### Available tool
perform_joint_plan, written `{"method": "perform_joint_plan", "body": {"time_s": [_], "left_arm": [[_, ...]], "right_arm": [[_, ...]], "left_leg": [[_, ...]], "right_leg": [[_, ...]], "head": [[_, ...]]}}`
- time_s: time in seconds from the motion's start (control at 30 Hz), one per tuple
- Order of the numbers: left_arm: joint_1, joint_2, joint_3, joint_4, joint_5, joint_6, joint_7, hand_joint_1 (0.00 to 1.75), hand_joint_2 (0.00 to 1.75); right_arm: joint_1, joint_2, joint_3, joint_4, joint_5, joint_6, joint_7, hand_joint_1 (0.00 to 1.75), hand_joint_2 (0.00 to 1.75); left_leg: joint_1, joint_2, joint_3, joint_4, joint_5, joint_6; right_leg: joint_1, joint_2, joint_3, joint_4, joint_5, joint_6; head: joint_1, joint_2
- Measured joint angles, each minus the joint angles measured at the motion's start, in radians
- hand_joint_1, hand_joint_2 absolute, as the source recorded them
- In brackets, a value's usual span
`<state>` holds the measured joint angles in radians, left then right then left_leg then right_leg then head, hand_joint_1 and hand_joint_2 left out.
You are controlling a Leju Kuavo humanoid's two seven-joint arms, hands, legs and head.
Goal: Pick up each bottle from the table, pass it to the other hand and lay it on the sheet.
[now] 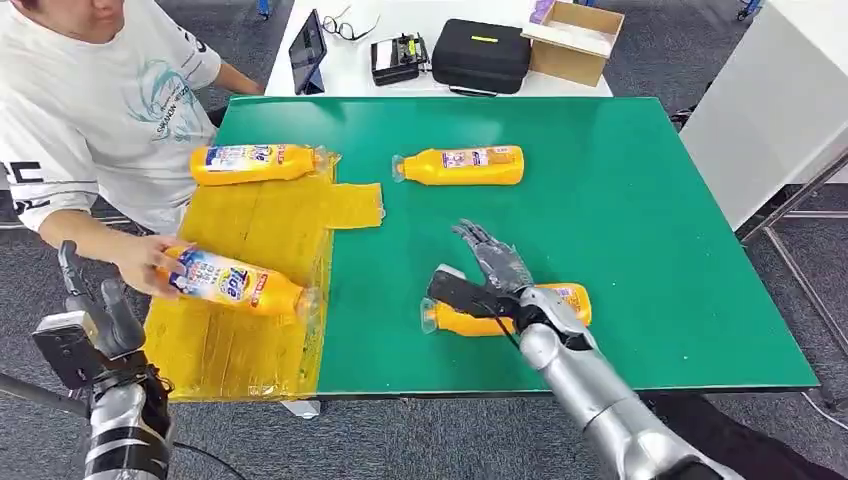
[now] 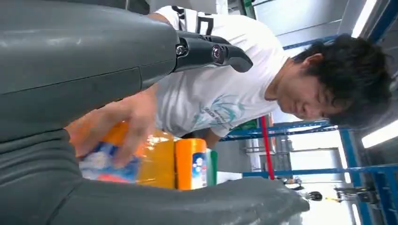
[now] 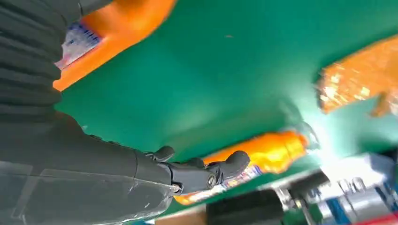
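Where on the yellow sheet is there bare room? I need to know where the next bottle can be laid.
The middle of the sheet is bare, between the far bottle and the bottle under the person's hand. The near corner is bare too.

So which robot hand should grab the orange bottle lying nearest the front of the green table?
The right hand. It hovers open directly over that orange plastic bottle on the green table, fingers spread. The left hand is off the table's edge, beside the yellow sheet.
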<state>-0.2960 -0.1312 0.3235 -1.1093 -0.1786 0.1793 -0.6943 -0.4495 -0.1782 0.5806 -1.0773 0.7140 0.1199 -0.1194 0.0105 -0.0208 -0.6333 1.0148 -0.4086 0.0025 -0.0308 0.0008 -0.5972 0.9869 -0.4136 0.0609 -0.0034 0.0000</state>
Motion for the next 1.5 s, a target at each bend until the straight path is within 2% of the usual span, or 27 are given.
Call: {"method": "perform_joint_plan", "body": {"time_s": [0.2, 0.23, 0.4, 0.5, 0.7, 0.9, 1.17, 1.33, 1.5], "left_arm": [[-0.004, -0.010, -0.038, 0.056, -0.050, 0.017, 0.000, 0.00, 0.00], [-0.004, -0.011, -0.049, 0.064, -0.058, 0.024, 0.000, 0.00, 1.75], [-0.002, -0.017, -0.130, 0.085, -0.096, 0.076, 0.000, 0.00, 1.75], [-0.003, -0.017, -0.167, 0.094, -0.103, 0.090, 0.000, 0.00, 1.75], [-0.012, -0.017, -0.221, 0.132, -0.109, 0.098, 0.000, 0.00, 1.75], [-0.037, -0.022, -0.254, 0.179, -0.116, 0.091, 0.000, 0.00, 1.75], [-0.045, -0.028, -0.273, 0.214, -0.116, 0.088, 0.000, 0.00, 1.75], [-0.046, -0.033, -0.275, 0.230, -0.117, 0.086, 0.000, 0.00, 1.75], [-0.048, -0.038, -0.276, 0.244, -0.120, 0.079, 0.000, 0.00, 1.75]], "right_arm": [[-0.049, -0.117, 0.051, -0.028, -0.117, 0.140, -0.037, 0.00, 1.75], [-0.054, -0.134, 0.063, -0.038, -0.135, 0.152, -0.042, 0.00, 1.75], [-0.070, -0.265, 0.131, -0.164, -0.288, 0.216, -0.064, 0.00, 1.75], [-0.081, -0.326, 0.154, -0.224, -0.324, 0.227, -0.065, 0.00, 1.75], [-0.081, -0.429, 0.188, -0.333, -0.425, 0.281, -0.083, 0.00, 1.75], [-0.086, -0.500, 0.245, -0.378, -0.442, 0.333, -0.080, 0.00, 1.75], [-0.095, -0.523, 0.325, -0.370, -0.401, 0.301, -0.048, 0.00, 1.75], [-0.086, -0.510, 0.373, -0.326, -0.366, 0.258, -0.042, 0.00, 1.75], [-0.070, -0.461, 0.396, -0.240, -0.270, 0.174, -0.024, 0.00, 1.75]], "left_leg": [[-0.001, 0.000, 0.000, 0.000, 0.000, 0.000], [-0.001, 0.000, 0.000, 0.000, 0.000, 0.000], [-0.001, -0.001, -0.002, 0.000, 0.000, 0.001], [-0.002, -0.001, -0.002, 0.000, 0.000, 0.001], [-0.002, -0.001, -0.002, 0.000, 0.000, 0.001], [-0.002, -0.001, -0.002, 0.000, 0.000, 0.001], [-0.002, 0.000, -0.002, 0.000, 0.000, 0.001], [-0.002, 0.000, -0.002, 0.000, 0.000, 0.001], [-0.002, -0.001, -0.002, 0.000, 0.000, 0.001]], "right_leg": [[-0.001, 0.000, -0.001, 0.000, 0.000, 0.001], [-0.001, 0.000, -0.001, 0.000, 0.001, 0.001], [-0.001, -0.002, -0.001, 0.000, 0.001, 0.001], [-0.001, -0.001, -0.001, 0.000, 0.001, 0.001], [-0.002, -0.001, -0.001, 0.000, 0.001, 0.001], [-0.002, -0.001, -0.001, 0.000, 0.001, 0.001], [-0.002, -0.001, -0.001, 0.000, 0.001, 0.001], [-0.002, -0.001, -0.001, 0.000, 0.001, 0.001], [-0.002, -0.001, -0.001, 0.000, 0.001, 0.001]], "head": [[0.000, 0.000], [0.000, 0.000], [0.000, 0.000], [0.000, 0.000], [-0.001, 0.000], [0.000, 0.000], [-0.001, 0.000], [-0.001, 0.000], [-0.001, 0.000]]}}
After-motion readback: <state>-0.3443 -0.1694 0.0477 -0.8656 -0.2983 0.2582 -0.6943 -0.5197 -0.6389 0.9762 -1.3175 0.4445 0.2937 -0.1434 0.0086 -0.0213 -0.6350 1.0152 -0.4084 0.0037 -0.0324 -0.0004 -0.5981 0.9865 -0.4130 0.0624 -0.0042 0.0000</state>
